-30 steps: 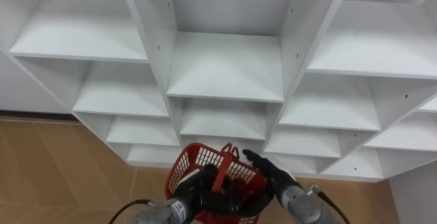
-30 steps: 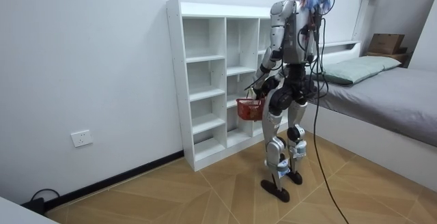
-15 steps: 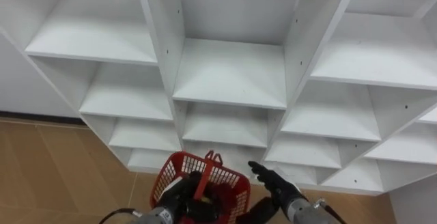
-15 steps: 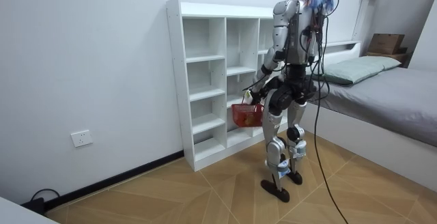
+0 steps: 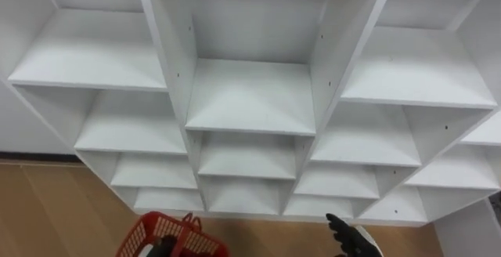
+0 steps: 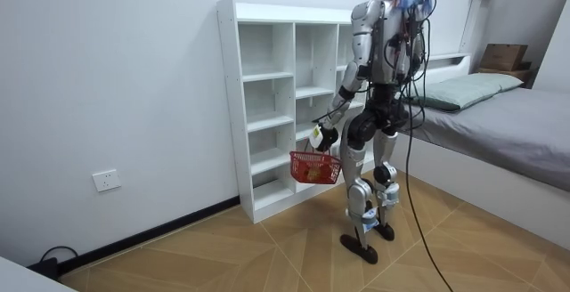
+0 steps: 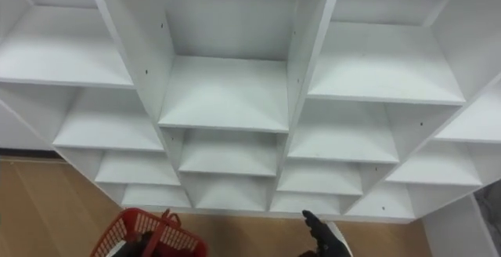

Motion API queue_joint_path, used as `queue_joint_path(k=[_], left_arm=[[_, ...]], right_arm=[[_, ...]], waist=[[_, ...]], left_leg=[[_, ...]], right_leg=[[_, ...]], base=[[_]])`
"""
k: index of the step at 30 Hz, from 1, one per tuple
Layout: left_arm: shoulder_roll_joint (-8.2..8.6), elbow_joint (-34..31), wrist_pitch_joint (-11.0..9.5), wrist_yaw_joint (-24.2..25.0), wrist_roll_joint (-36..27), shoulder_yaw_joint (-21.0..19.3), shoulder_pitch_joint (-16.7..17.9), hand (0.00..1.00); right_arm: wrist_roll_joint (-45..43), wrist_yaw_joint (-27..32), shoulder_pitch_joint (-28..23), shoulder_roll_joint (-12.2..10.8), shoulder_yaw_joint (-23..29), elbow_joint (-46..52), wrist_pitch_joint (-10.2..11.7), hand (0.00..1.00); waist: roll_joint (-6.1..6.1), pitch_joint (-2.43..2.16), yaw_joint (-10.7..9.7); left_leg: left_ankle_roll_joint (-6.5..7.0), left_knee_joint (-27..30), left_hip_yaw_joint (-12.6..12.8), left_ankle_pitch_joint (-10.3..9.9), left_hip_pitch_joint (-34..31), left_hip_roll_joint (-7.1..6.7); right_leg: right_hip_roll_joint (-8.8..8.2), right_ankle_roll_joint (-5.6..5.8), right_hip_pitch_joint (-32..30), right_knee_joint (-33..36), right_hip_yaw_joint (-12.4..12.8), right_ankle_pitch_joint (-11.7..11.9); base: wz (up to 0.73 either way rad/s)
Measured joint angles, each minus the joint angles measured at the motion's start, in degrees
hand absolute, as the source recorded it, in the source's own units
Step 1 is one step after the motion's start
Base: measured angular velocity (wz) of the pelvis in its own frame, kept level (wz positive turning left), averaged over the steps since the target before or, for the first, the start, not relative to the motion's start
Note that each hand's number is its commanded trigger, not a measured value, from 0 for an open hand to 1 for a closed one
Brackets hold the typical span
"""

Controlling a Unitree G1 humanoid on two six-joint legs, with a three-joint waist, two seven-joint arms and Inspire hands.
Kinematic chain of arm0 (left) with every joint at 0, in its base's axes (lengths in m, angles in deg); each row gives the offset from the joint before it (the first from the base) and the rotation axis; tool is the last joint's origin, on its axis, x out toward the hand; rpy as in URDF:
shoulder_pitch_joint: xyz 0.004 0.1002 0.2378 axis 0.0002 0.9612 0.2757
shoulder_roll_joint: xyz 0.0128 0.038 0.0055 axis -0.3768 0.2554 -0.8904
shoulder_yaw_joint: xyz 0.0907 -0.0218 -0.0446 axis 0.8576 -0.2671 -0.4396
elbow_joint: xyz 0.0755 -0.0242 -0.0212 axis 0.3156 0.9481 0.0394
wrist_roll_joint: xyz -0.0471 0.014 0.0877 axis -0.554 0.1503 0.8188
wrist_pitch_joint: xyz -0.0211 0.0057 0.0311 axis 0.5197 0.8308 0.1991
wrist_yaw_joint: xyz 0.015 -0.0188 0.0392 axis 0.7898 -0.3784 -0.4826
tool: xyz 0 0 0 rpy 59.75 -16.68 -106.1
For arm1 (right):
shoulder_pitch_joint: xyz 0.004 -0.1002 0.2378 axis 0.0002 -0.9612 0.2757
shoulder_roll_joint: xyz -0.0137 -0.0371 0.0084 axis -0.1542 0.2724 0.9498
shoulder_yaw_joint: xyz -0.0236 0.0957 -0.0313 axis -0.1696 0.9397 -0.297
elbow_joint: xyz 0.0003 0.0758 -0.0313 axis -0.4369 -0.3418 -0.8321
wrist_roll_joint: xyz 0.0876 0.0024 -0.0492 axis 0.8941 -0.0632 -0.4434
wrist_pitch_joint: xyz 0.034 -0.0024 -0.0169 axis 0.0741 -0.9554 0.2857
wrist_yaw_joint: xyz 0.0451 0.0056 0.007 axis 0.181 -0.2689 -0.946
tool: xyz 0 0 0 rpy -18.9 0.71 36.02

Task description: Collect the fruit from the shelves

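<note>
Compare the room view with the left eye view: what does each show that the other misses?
Room view: the robot standing at the shelf unit, the red basket hanging from its left hand, plus a bed and wall socket. Left eye view: the shelf boards from above, and the right hand, fingers straight. Shared: shelf unit and red basket.

Bright, even room light on white closet (image 5: 168,45); soft grey shadows beneath each shelf (image 5: 250,100); uprights (image 5: 344,45) splayed toward eye-view edges.
</note>
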Motion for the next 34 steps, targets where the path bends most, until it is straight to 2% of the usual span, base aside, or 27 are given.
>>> queue_joint_path(k=[6,10,16,19,20,23,25,29,34], left_arm=[[0.07,0.1,-0.4,-2.2,1.6,-4.1,2.1,1.0],[0.05,1.2,-0.6,-2.4,2.0,-4.7,2.5,1.0],[0.07,4.0,-0.6,-2.4,1.9,-6.2,3.0,1.0],[0.09,5.1,-0.5,-3.1,2.7,-8.9,3.4,1.0],[0.1,5.4,-0.5,-3.3,2.9,-10.4,3.9,1.0],[0.22,6.8,-0.3,-3.4,2.8,-13.4,4.5,1.0],[0.4,7.7,0.1,-3.5,2.8,-14.6,4.7,1.0],[0.71,8.9,2.3,-3.5,4.2,-16.9,4.9,1.0],[0.77,9.1,5.1,-3.5,7.3,-17.0,5.2,1.0]], right_arm=[[-0.5,1.8,-3.7,-0.1,3.2,-1.7,2.0,0.0],[-0.5,2.2,-5.0,-0.1,5.0,-4.3,2.0,0.0],[1.9,2.2,-5.3,-0.1,6.6,-8.5,1.9,0.0],[3.4,2.0,-5.3,-0.6,8.0,-10.2,1.9,0.0],[4.1,2.0,-5.5,-0.8,9.1,-11.3,1.9,0.0],[6.5,1.9,-5.4,-1.1,10.6,-13.7,1.7,0.0],[7.2,1.9,-5.1,-1.2,12.0,-15.5,1.3,0.0],[7.8,1.8,-4.8,-0.9,15.0,-20.1,0.4,0.0],[5.3,1.3,-5.6,-0.7,15.3,-23.4,-2.7,0.0]], waist=[[0.81,-0.19,-0.3],[1.33,-0.49,-0.3],[1.18,-0.43,-0.2],[0.9,-0.52,-0.1],[1.05,-0.3,-0.2],[0.98,-0.27,-0.2],[1.03,-0.28,-0.3],[1.09,-0.31,-0.3],[1.04,-0.33,-0.4]], left_leg=[[-0.01,-1.1,1.1,0.0,1.4,0.14],[-0.02,-1.8,1.5,0.0,2.3,0.15],[-0.07,-2.1,1.5,-0.1,3.8,0.02],[-0.09,-2.4,1.6,-0.1,4.3,0.03],[-0.21,-2.5,1.7,-0.2,5.0,0.04],[-0.37,-2.6,1.7,-0.4,5.8,0.12],[-0.38,-2.6,1.6,-0.4,5.8,0.14],[-0.42,-2.7,1.6,-0.5,5.8,0.14],[-0.42,-2.7,1.6,-0.5,5.9,0.11]], right_leg=[[0.4,0.01,0.6,-0.2,1.6,0.0],[0.63,0.01,0.9,-0.4,2.5,0.0],[1.01,0.01,2.0,-0.8,3.9,0.0],[1.24,-0.01,2.3,-0.9,4.4,0.0],[1.33,-0.01,2.9,-1.0,4.4,0.0],[1.53,-0.06,3.9,-1.6,4.4,0.0],[1.58,-0.07,4.0,-1.7,4.4,0.0],[1.63,-0.06,4.0,-1.9,4.4,0.0],[1.6,-0.06,4.0,-1.8,4.4,0.0]], base=[[-0.12],[-0.13],[-0.08],[-0.08],[-0.05],[-0.01],[0.0],[0.0],[0.0]])
